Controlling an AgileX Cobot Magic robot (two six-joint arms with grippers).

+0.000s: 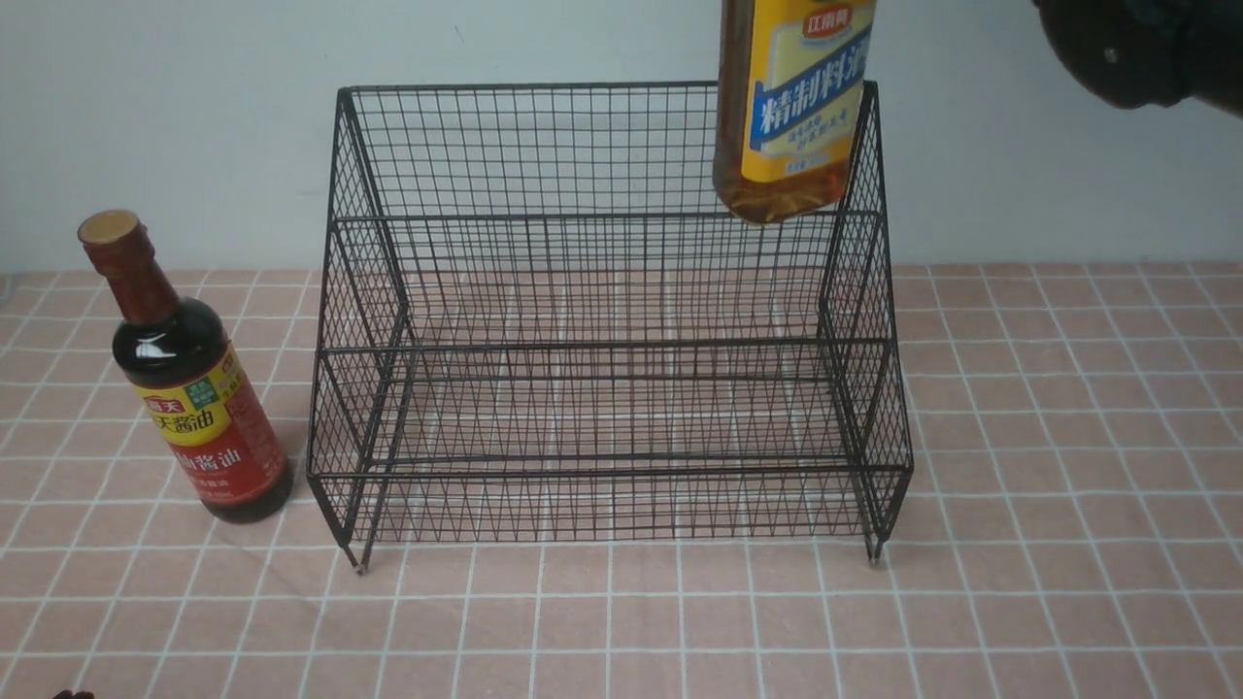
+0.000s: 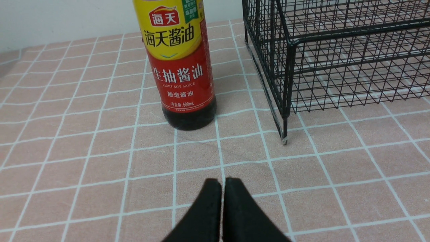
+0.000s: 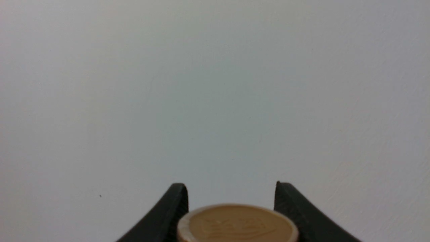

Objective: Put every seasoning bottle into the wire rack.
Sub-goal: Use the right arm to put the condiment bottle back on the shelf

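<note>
Black wire rack (image 1: 602, 346), pink white-gridded tablecloth (image 1: 1068, 582), dark soy bottle (image 1: 199, 408), amber bottle (image 1: 791, 107).

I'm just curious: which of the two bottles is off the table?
The amber bottle with the yellow-blue label, held by the right gripper over the wire rack; the dark soy-sauce bottle stands on the tablecloth beside the rack.

Seasoning bottles: 2 – dark soy-sauce bottle (image 1: 199, 388), amber-liquid bottle (image 1: 791, 107). Wire rack (image 1: 602, 219): 1. Pincers: 2 – left pincer (image 2: 222, 188), right pincer (image 3: 231, 192).

Soy-sauce bottle (image 2: 179, 64) reads "LIGHT SOY SAUCE", "500mL".
</note>
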